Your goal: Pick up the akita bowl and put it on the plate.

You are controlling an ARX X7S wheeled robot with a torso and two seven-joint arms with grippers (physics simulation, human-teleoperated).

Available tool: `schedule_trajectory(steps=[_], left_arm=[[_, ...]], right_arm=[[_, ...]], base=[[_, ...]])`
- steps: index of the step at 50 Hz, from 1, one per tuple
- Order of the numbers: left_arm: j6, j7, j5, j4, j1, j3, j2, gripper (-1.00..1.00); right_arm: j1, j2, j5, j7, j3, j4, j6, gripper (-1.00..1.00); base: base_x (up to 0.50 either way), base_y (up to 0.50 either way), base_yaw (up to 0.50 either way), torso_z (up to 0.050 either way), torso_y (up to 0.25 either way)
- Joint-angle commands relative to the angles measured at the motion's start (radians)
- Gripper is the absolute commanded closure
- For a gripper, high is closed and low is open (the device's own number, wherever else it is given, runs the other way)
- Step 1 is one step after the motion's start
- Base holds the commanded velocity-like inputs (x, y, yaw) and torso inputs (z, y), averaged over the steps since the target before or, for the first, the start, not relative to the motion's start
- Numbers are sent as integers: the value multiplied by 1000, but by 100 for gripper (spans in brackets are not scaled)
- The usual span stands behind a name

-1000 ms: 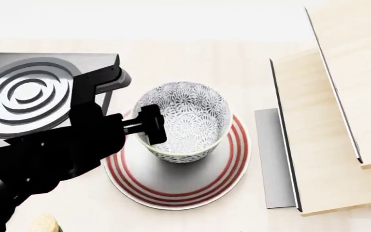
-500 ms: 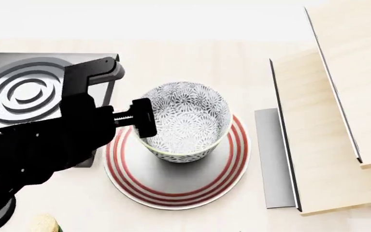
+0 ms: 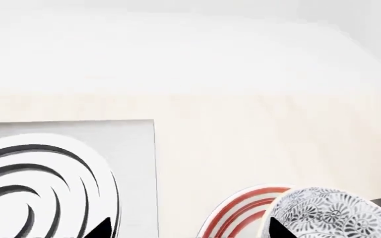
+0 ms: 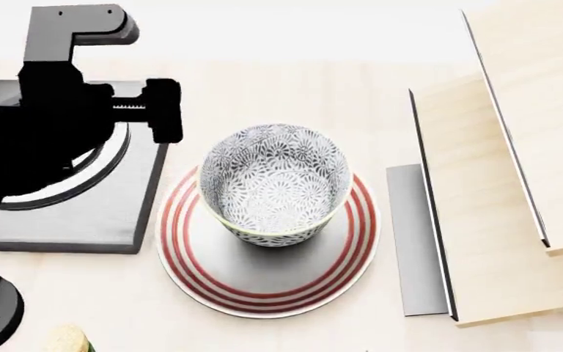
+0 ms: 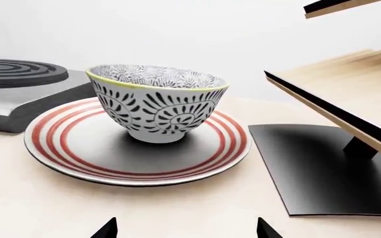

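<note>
Left gripper [image 4: 159,110] raised over the burner [image 4: 76,213], jaws spread wide, holding nothing, well clear of the akita bowl [image 4: 273,183]. In the left wrist view, only two dark fingertips [image 3: 104,229] at the frame edge, far apart, empty between. Right gripper [image 5: 185,229] low near the table [image 5: 177,208], two fingertips apart, nothing gripped, facing the plate [image 5: 78,153]. Upright on the middle of the plate, rim level, bowl with dense grey-and-white floral pattern inside and out, pale yellowish rim. Flat, white, red-ringed plate just beside the burner. To the right, a wooden rack [image 4: 497,183] on a dark base.
</note>
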Motion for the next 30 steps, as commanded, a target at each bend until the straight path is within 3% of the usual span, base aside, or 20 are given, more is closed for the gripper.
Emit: schedule_trajectory(steps=[1, 9, 15, 30], left_arm=[[221, -142, 82, 444, -226, 34, -233, -100], [346, -304, 245, 784, -427, 52, -452, -100], [402, -410, 385, 961, -513, 81, -574, -100], [500, -667, 775, 1247, -506, 176, -791, -100]], right_arm=[[-6, 5, 1, 4, -4, 8, 19, -100], [-7, 17, 1, 16, 5, -16, 28, -100], [-18, 37, -1, 31, 13, -75, 52, -100], [-31, 119, -6, 95, 73, -323, 175, -100]], base=[[0, 0, 0, 0, 0], [0, 0, 0, 0, 0], [0, 0, 0, 0, 0], [0, 0, 0, -1, 0]])
